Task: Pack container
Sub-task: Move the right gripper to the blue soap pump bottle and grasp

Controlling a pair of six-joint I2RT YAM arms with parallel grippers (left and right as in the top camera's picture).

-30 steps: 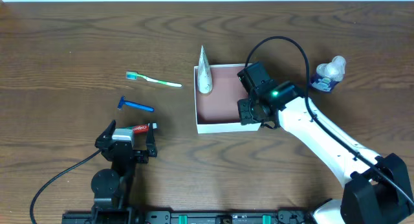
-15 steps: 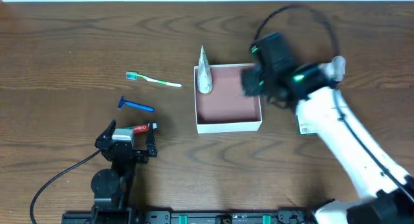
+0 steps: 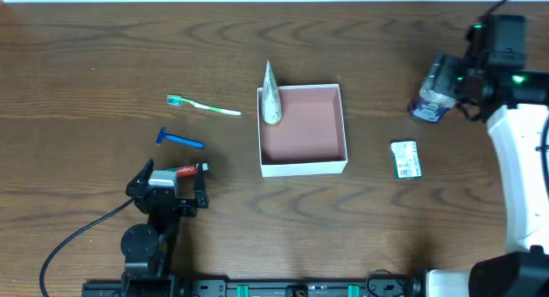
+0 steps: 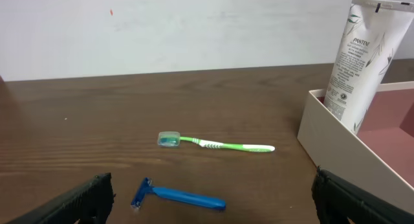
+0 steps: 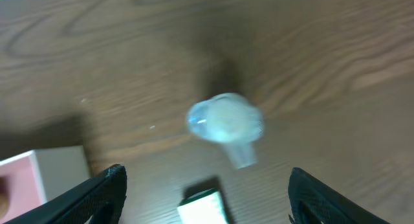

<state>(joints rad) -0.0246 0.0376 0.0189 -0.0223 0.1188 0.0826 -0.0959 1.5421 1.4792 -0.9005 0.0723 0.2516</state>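
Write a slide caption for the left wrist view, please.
Pantene tube standing in the container; toothbrush and blue razor outside.

Left pincer (image 4: 210,188) and right pincer (image 5: 207,175) both gape wide

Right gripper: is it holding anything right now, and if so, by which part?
Nothing. The right gripper is open, its fingers spread wide, and the blue-and-white bottle sits below them, ungripped.

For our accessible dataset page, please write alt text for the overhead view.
A white-walled square container sits mid-table with a white tube standing in its far-left corner. A toothbrush and blue razor lie to its left, a small bottle and packet to its right.
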